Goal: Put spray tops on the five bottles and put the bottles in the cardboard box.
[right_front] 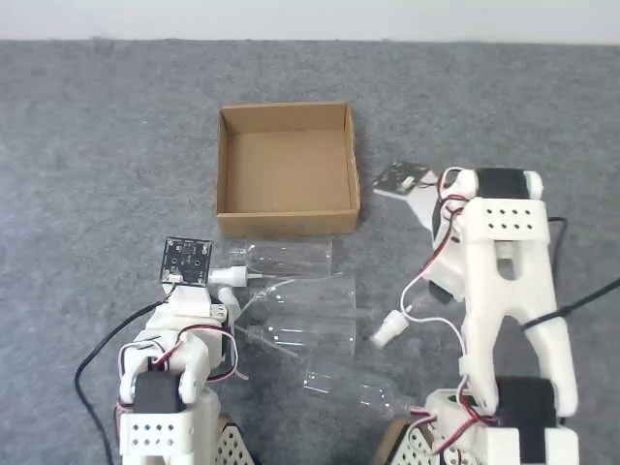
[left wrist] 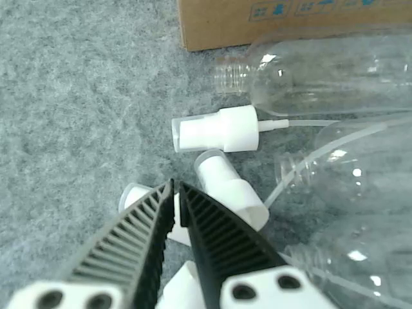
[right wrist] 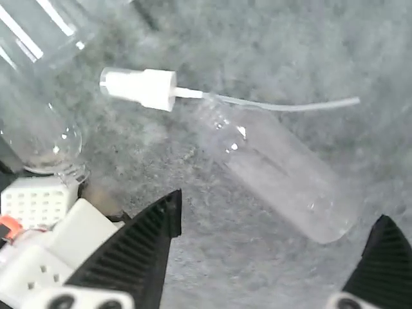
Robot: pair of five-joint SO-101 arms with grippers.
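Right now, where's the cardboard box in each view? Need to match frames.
High view: cardboard box sits upper middle, open side up.
Left wrist view: the box's outer wall runs just beyond the clear bottle.
Right wrist view: not in it.
Shared landmark: that clear bottle, lying beside the box's near wall in the high and left wrist views.

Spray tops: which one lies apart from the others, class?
The spray top lying alone beside the right arm. The other tops are clustered together at the left end effector.
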